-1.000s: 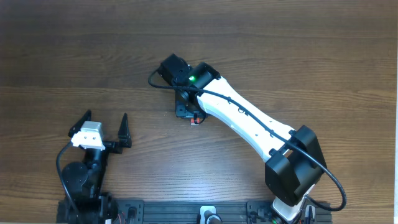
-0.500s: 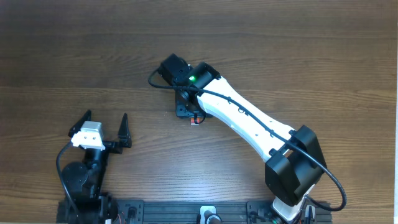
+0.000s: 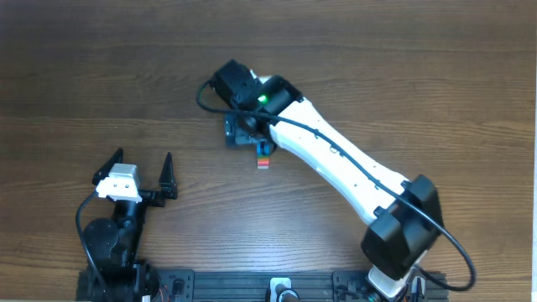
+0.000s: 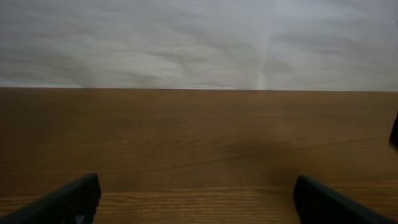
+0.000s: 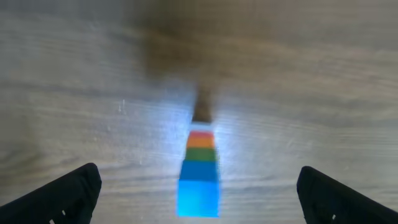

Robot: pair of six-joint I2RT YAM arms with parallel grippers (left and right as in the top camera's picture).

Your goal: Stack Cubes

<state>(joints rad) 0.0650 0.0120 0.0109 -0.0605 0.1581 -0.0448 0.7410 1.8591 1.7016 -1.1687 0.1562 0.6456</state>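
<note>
A stack of small cubes (image 3: pixel 263 158) stands upright near the table's middle. From the right wrist view it reads blue cube (image 5: pixel 199 188) on top, then green (image 5: pixel 201 154), orange (image 5: pixel 200 141) and red (image 5: pixel 200 132) beneath. My right gripper (image 3: pixel 242 134) hangs above the stack, open, its fingers (image 5: pixel 59 194) spread wide on either side of the tower and clear of it. My left gripper (image 3: pixel 143 172) sits near the table's lower left, open, with nothing between its fingers (image 4: pixel 68 200).
Bare wooden table (image 3: pixel 419 75) surrounds the stack on all sides. The right arm's white link (image 3: pixel 336 164) stretches diagonally from the lower right toward the centre. A pale wall (image 4: pixel 199 37) rises beyond the table's far edge.
My right gripper has lifted up and back from the stack, uncovering the blue cube on top. The left arm has not moved.
</note>
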